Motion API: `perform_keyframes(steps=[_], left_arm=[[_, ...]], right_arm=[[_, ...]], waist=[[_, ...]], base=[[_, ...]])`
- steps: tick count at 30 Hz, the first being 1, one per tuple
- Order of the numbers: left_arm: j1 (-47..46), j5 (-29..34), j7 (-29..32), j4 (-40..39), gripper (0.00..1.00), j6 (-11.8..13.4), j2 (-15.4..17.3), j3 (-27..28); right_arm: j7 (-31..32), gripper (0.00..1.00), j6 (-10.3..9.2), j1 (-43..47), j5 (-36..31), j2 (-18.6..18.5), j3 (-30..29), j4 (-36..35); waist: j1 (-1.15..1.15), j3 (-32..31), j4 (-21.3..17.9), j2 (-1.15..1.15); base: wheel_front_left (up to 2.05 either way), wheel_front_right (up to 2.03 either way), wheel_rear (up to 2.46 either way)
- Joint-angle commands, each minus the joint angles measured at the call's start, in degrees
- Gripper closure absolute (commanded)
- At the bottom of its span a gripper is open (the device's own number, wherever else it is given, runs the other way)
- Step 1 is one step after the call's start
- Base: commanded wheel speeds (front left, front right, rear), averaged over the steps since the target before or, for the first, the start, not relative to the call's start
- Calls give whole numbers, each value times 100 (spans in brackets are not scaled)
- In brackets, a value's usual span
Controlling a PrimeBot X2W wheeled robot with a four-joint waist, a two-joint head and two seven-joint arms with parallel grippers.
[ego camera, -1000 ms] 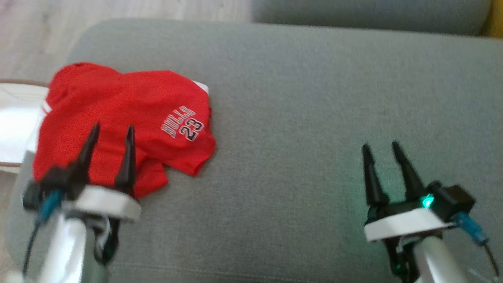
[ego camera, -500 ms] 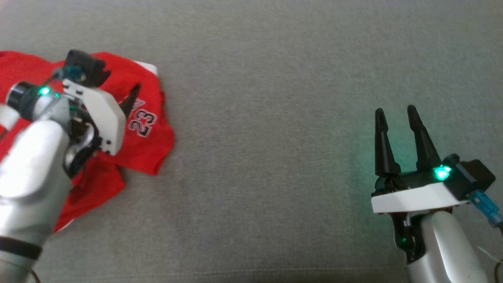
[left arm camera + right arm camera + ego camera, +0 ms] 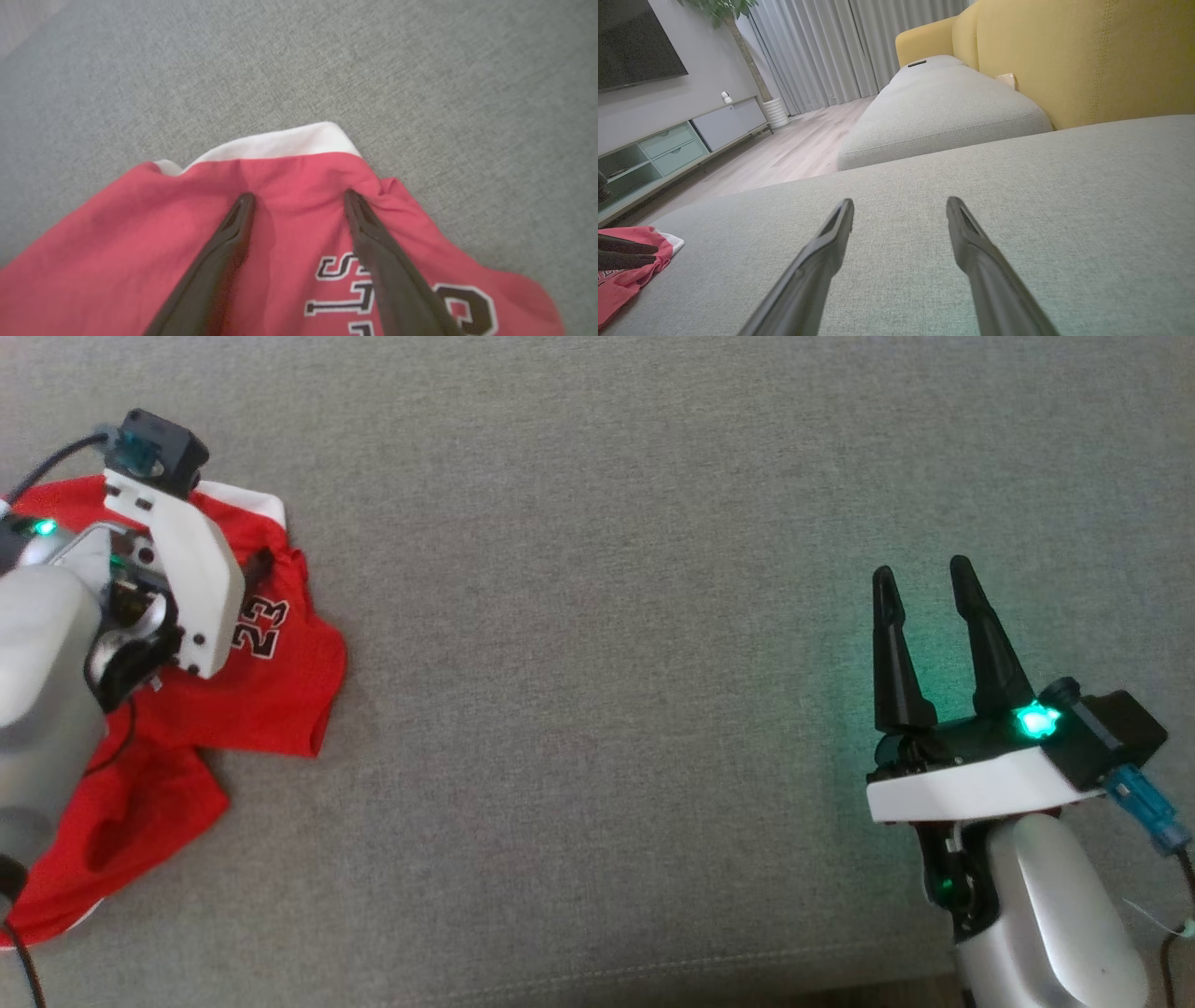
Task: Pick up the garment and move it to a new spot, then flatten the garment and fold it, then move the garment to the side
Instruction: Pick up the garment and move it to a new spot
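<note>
Head view looks down on the cushion (image 3: 607,663); close left wrist view shares the garment (image 3: 271,700).

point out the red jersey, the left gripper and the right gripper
red jersey (image 3: 280,700), head view, bare cloth below the number
left gripper (image 3: 298,194), left wrist view, midway between its fingertips
right gripper (image 3: 920,567), head view, midway between its fingertips
</note>
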Motion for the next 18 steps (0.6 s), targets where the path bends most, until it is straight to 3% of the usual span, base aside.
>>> perform_keyframes(steps=[1,2,4,8,18], left_arm=[[-82,-97,106,52,0,8,278,51],[-89,-186,146,87,0,8,280,-15],[-100,-328,203,98,100,8,292,-180],[-130,-670,-49,136,100,8,271,-237],[-346,-1016,-1416,200,100,8,1,83]], right_arm=[[-37,0,-5,-80,50,-29,157,-215],[-37,0,-5,-74,54,-29,157,-216],[-37,0,-5,-58,60,-29,147,-209],[-37,0,-5,-25,67,-29,114,-177],[-37,0,-5,76,123,-29,85,-88]], waist=[[0,7,-19,0],[0,3,-26,0],[0,-20,-28,0],[0,-128,7,0],[0,-525,153,0]], base=[[0,0,0],[0,0,0],[0,0,0],[0,0,0],[0,0,0]])
